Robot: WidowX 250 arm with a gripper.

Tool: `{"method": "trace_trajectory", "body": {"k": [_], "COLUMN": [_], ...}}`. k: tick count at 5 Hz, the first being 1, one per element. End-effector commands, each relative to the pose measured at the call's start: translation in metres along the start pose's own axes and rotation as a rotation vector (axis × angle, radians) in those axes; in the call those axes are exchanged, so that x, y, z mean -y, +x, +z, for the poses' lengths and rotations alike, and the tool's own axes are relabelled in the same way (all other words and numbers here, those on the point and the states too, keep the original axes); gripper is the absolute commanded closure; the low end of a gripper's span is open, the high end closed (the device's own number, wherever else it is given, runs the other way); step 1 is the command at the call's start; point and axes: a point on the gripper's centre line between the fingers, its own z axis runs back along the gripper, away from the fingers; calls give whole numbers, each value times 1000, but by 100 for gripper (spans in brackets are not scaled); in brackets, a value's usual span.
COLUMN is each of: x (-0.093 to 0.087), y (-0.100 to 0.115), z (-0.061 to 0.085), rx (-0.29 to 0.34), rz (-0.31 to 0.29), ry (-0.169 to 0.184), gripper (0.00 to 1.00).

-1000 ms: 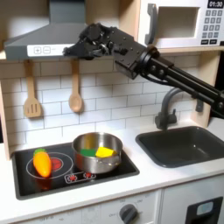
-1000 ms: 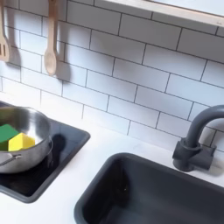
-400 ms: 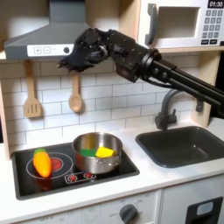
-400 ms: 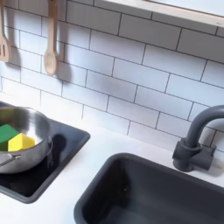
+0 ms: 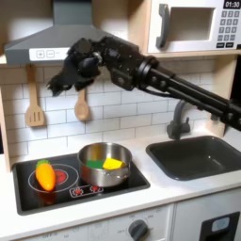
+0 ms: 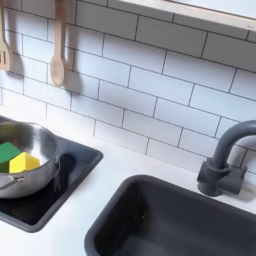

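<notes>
Above black stovetop (image 5: 66, 188), pincer (image 5: 64, 81), tiled wall (image 6: 160, 90), sink (image 6: 180, 225)

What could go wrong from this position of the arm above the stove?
1. The pincer hangs in the air close to the wooden spoon on the tiled wall; a sideways move might knock it off its hook.
2. The arm passes in front of the range hood, so lifting may strike its edge.
3. The metal pot with its green and yellow pieces stands below; a steep descent might hit its rim and push it toward the carrot toy.
</notes>
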Motion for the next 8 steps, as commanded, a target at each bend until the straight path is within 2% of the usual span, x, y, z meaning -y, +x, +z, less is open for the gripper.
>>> {"method": "trace_trajectory", "body": {"k": [1, 2, 4, 5, 7, 8], "x": [-14, -19, -45, -53, -61, -57], "y": [-21, -30, -56, -63, -78, -82], "z": [-13, -11, -19, -19, -31, -37], "rx": [-115, -141, -232, -247, -308, -331], "rz": [-3, -3, 36, 39, 38, 27], "ry": [35, 50, 100, 114, 108, 84], "gripper": [0, 0, 0, 0, 0, 0]}}
